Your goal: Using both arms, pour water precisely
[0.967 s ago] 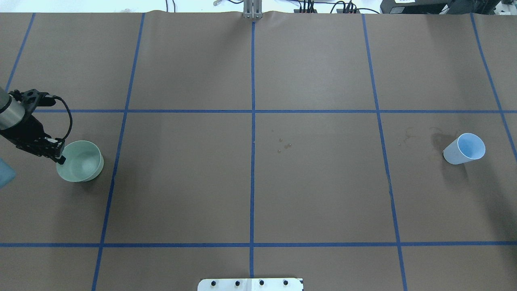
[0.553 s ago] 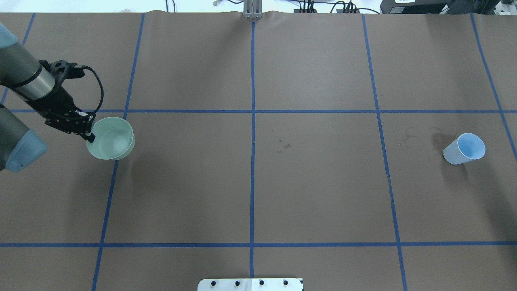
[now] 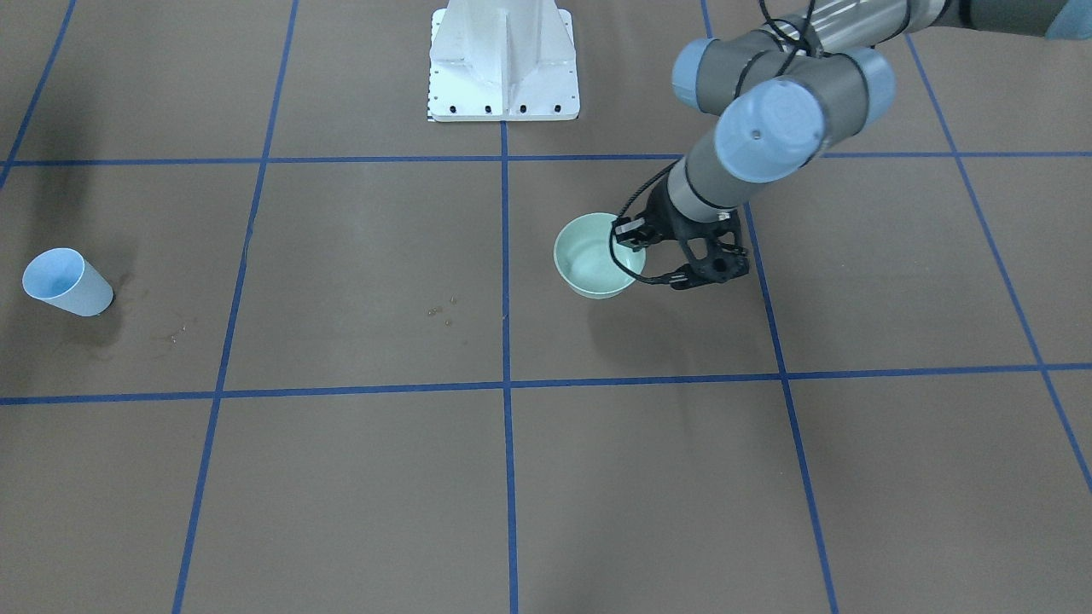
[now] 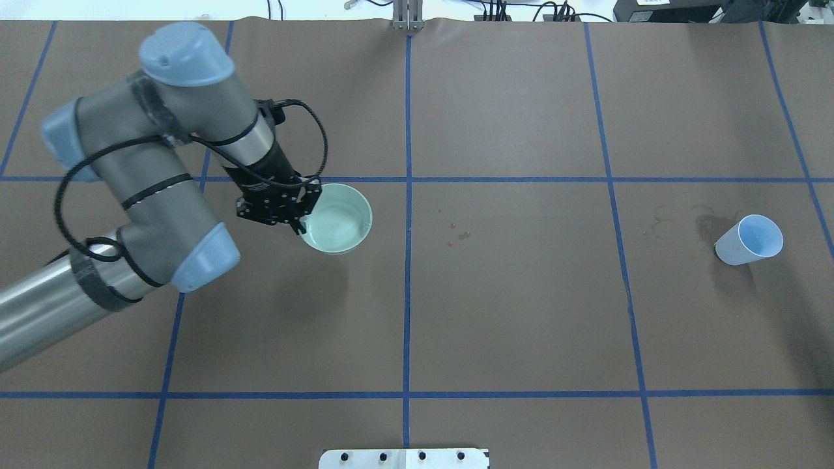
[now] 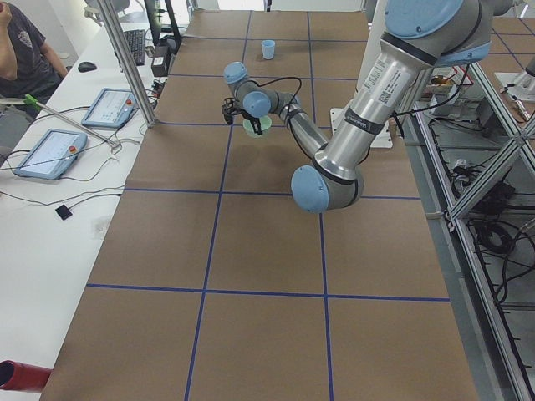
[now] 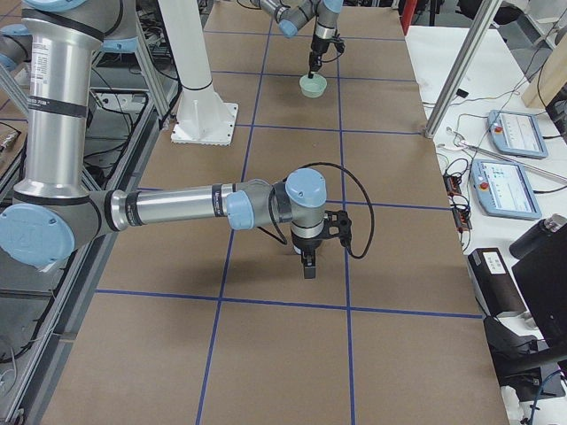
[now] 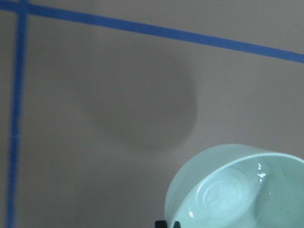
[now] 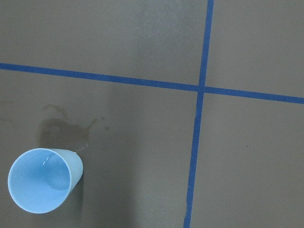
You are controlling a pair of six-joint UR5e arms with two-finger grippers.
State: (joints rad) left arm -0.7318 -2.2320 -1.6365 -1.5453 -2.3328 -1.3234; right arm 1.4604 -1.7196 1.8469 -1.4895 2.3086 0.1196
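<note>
One smooth, round, pale green bowl (image 4: pixel 339 228) is held above the brown papered surface (image 4: pixel 508 312), left of centre, its rim pinched by the jaws of the left arm (image 4: pixel 156 189). One tapered blue cup (image 4: pixel 749 240) stands far right beside a wet stain (image 8: pixel 61 130). The water (image 8: pixel 46 162) is barely discernible as a glint inside the cup. The state of the jaws of the right arm (image 6: pixel 177 205) cannot be told.
</note>
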